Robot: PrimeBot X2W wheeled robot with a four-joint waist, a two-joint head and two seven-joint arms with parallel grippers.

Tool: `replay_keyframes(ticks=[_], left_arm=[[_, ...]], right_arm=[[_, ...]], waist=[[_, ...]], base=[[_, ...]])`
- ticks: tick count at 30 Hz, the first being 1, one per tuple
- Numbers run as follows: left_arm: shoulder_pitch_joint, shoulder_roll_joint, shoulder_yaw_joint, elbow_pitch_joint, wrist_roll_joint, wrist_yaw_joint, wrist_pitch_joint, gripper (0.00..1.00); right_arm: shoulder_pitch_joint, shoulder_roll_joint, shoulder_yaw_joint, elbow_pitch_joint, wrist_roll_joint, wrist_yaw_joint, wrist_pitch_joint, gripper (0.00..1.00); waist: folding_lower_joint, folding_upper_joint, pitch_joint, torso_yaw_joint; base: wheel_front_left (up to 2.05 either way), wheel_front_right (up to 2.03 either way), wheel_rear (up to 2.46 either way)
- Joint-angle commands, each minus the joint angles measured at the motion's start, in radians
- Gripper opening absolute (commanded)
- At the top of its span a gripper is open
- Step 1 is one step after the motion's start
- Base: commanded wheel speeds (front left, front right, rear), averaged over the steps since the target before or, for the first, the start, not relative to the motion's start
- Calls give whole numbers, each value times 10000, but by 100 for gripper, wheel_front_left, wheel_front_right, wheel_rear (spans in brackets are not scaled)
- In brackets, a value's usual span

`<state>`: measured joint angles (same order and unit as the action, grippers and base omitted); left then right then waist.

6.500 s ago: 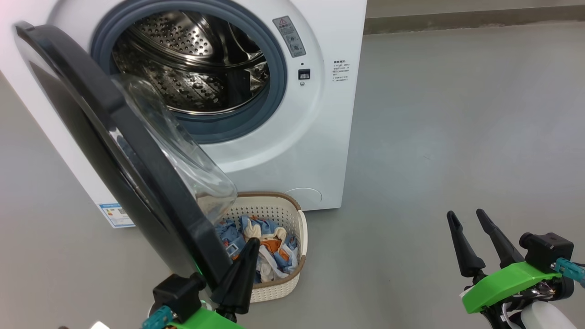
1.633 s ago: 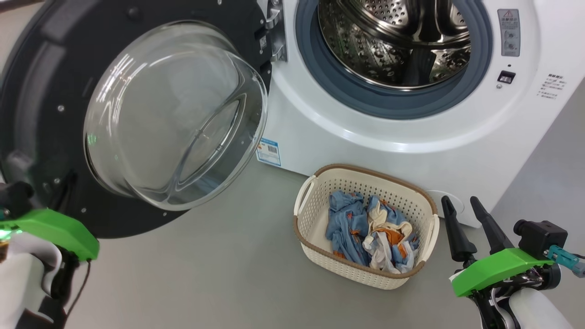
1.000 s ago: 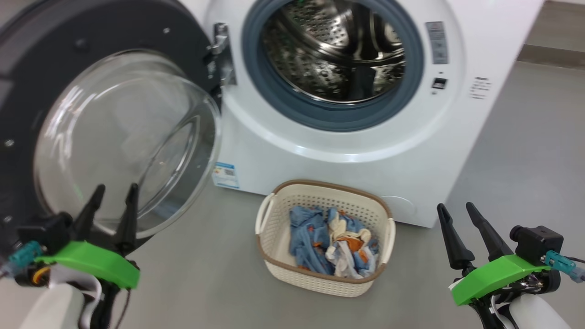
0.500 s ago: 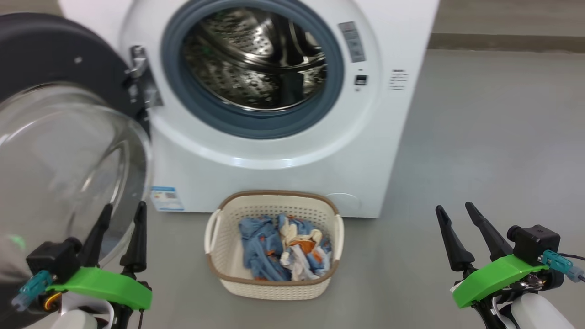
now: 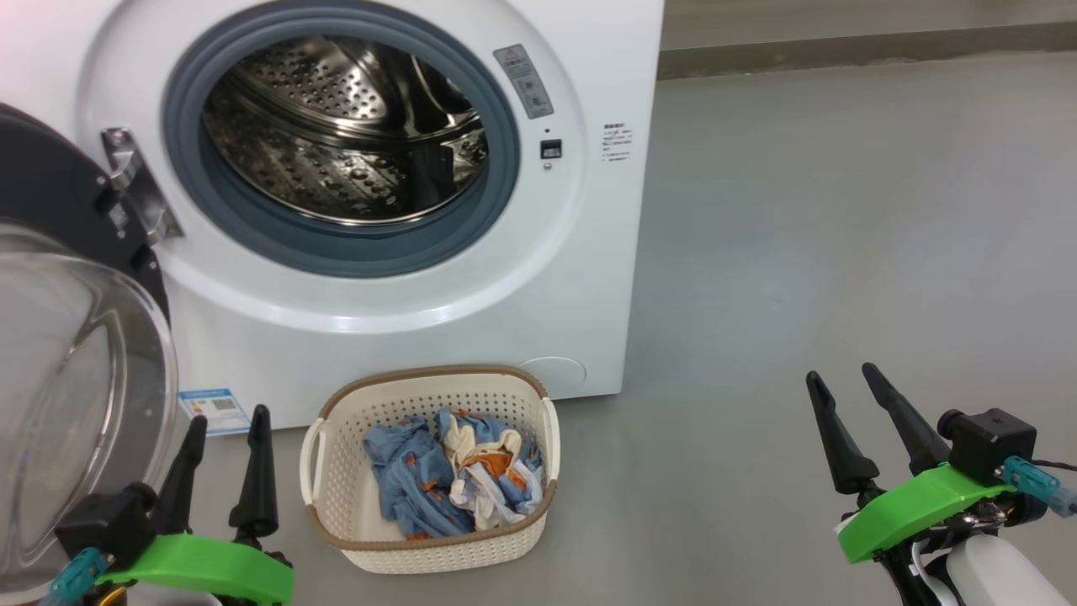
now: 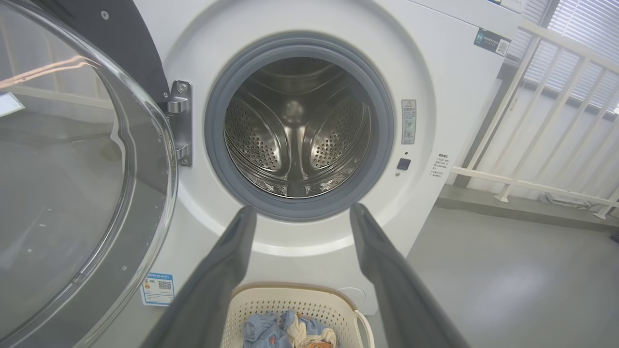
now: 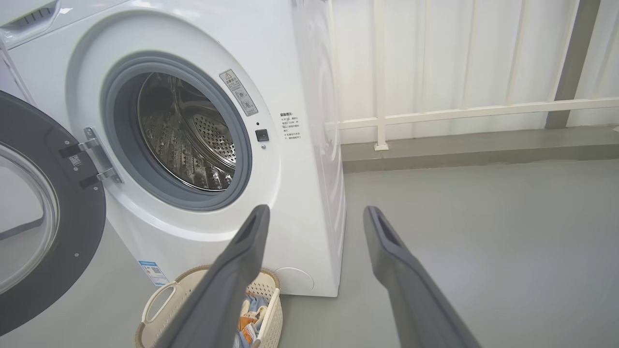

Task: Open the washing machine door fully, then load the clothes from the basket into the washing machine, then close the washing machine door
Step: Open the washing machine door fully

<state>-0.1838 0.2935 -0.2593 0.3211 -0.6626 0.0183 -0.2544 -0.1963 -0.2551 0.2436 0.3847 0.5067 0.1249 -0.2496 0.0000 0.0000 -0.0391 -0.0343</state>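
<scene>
Head view: the washing machine door (image 5: 67, 353) hangs wide open at left; the clothes (image 5: 450, 484) lie in the basket (image 5: 437, 555) before the washing machine (image 5: 404, 337); left end effector (image 5: 229, 414) and right end effector (image 5: 840, 372) spread, empty.

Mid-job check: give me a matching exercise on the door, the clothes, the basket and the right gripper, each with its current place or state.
1. washing machine door
2. clothes
3. basket
4. right gripper

A. on the floor before the washing machine
B. swung open, at the robot's left
C. piled in the basket
D. open, empty

Pairs: 1-B, 2-C, 3-A, 4-D
</scene>
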Motion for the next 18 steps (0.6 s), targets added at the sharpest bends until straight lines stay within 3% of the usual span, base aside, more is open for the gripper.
replay_keyframes(ticks=[1, 18], left_arm=[[-195, 222, 434, -301, 159, -21, -74, 100], [31, -40, 631, -282, 318, -254, -74, 100]], right_arm=[[-339, -166, 64, -282, -61, 58, -122, 100], [-283, -122, -193, -455, -240, 58, -122, 100]], waist=[[0, 0, 5, -114], [0, 0, -38, 69]], base=[[0, 0, 0], [0, 0, 0]])
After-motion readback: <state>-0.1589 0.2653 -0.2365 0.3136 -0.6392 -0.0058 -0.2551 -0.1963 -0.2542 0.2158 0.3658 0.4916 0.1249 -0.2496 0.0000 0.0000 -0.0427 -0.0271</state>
